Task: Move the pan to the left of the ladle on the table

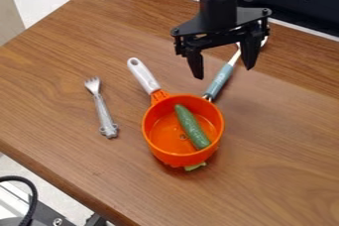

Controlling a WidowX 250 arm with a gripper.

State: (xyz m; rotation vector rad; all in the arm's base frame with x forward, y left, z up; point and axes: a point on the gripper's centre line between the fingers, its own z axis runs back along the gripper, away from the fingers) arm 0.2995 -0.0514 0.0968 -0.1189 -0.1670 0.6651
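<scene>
Black cable (33, 197), fork (101, 109), cucumber (191, 127) in pan (175, 158), ladle (220, 79) behind

black arm (218, 2) upright at the top edge, claw (224, 73) fingertips-down, its two fingers (250, 51) wide apart

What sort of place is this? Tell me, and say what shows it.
Probably a robotics lab or test bench rather than a real kitchen: a black robot arm hangs over a wooden table laid with an orange pan and a fork, with a black cable near the lower-left corner.
</scene>
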